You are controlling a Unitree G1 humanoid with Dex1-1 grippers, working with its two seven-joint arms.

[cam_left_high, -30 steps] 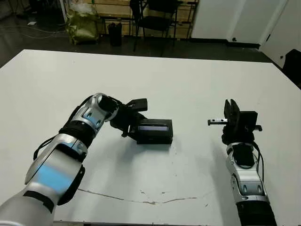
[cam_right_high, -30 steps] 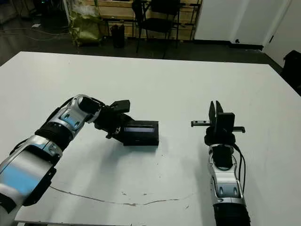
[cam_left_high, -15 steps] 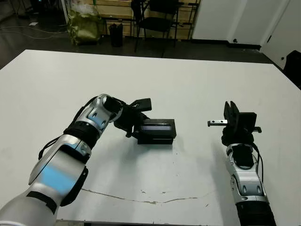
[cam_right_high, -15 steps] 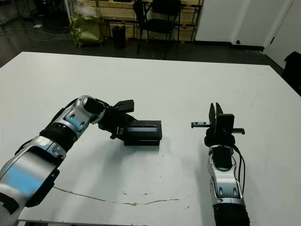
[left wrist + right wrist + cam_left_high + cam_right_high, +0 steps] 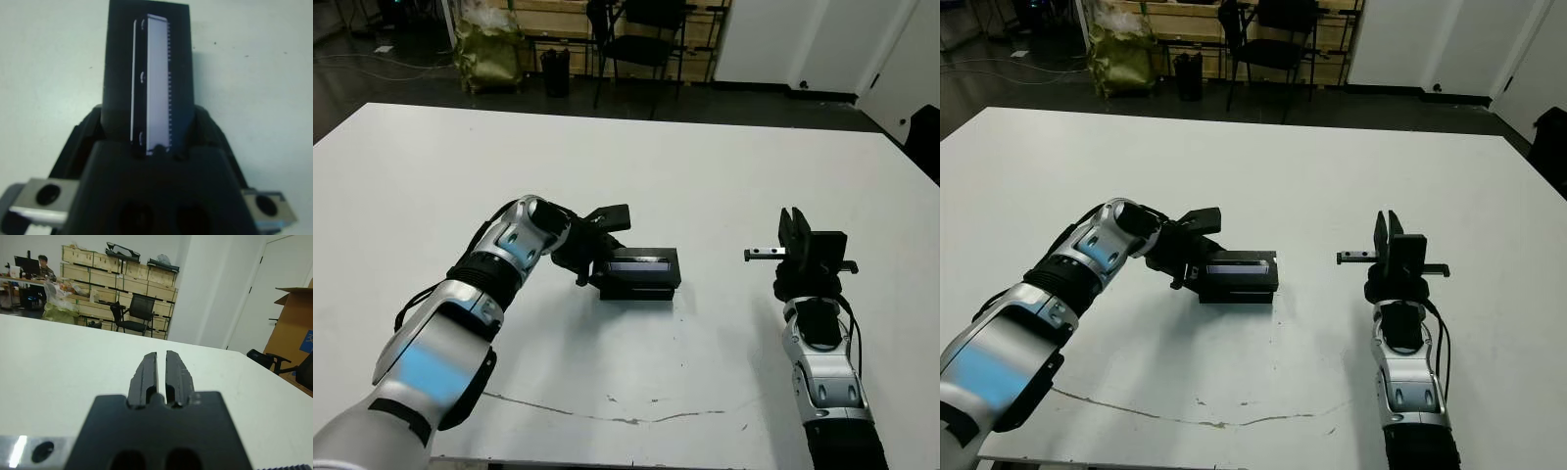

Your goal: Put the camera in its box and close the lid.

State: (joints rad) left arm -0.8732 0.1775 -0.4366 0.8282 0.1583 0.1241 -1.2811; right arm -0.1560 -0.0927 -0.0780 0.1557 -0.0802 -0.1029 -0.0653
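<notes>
The lid point(image 5: 644, 260), black with a pale glossy stripe, lies flat on top of the box point(image 5: 636, 290) at the table's middle. Only a black front wall of the box shows under it. The camera is hidden. My left gripper point(image 5: 605, 247) is closed on the left end of this stack, its far finger point(image 5: 610, 214) against the far side and its near finger hidden. In the left wrist view the striped lid point(image 5: 156, 78) runs straight out from the gripper body. My right gripper point(image 5: 790, 219) points upward at the right, shut and holding nothing, far from the box.
A thin dark crack line point(image 5: 607, 416) runs across the white table point(image 5: 705, 157) near its front edge. Beyond the far edge stand a black chair point(image 5: 641, 29), wooden crates and a green sack point(image 5: 487, 49). A person point(image 5: 43, 262) sits at a distant desk.
The lid on the box has slid a little to the right, along with my left gripper. The right arm has stayed in place.
</notes>
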